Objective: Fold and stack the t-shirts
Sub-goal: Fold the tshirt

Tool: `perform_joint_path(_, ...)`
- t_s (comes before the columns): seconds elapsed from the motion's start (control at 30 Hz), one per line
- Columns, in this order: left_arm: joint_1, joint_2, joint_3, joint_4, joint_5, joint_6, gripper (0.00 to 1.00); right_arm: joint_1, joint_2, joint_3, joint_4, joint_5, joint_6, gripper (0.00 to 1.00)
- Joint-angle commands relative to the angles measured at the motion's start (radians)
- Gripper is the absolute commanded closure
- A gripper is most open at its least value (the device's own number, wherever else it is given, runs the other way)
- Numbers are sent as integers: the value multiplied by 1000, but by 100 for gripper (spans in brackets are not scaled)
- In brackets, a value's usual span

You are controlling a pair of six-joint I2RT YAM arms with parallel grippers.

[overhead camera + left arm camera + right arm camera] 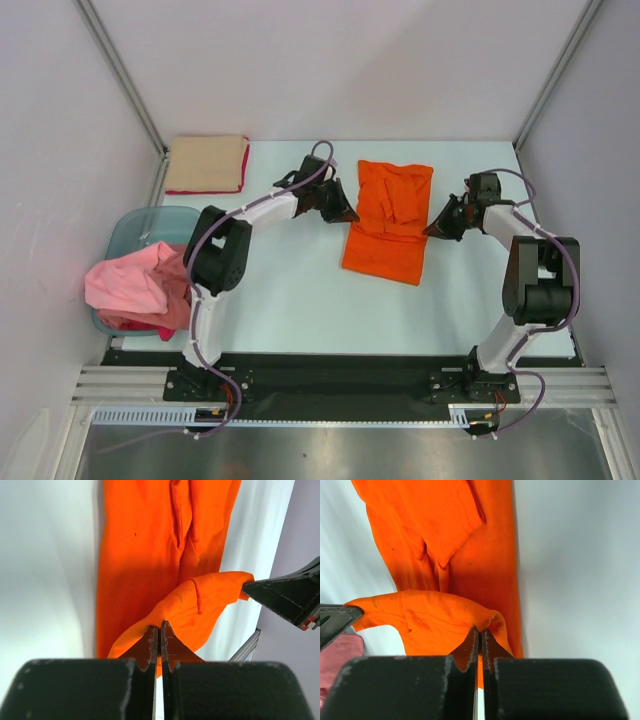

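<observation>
At the near left, a pink t-shirt (130, 280) lies crumpled over the rim of a blue-green tub (150, 225). Farther in, at the middle of the table (290, 290), the orange t-shirt (390, 215) lies partly folded, running near to far. The left gripper (347, 214) is pinched tight on cloth at its left edge and the right gripper (430, 231) on its right edge, with a raised band of orange stretched between them. In the far left corner, a tan t-shirt (205, 162) lies folded flat, with a red edge showing along its right side.
</observation>
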Motion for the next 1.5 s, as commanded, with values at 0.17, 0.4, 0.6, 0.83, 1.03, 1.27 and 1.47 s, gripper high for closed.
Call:
perform_joint_path(0.17, 18, 85, 137, -45, 30, 9, 99, -18, 81, 70, 56, -35, -21, 100)
perform_joint_path(0.4, 22, 165, 332, -217, -78, 125, 72, -45, 168, 134, 66, -35, -52, 97)
perform_joint_path(0.6, 29, 55, 317, -383, -337, 274, 42, -62, 121, 205, -20, 83, -112, 49)
perform_joint_path(0.83, -27, -243, -70, -153, -289, 259, 49, 123, -143, 24, -39, 284, -91, 38)
perform_joint_path(1.03, -167, -240, -185, -12, -319, 228, 55, 359, -224, -166, 122, 580, 60, 46)
perform_joint_path(1.27, -202, -88, -83, 18, -332, 199, 55, 496, -80, -146, 193, 796, 78, 44)
perform_joint_path(1.47, -201, 2, -24, 44, -338, 188, 56, 501, -2, -109, 236, 839, 58, 44)
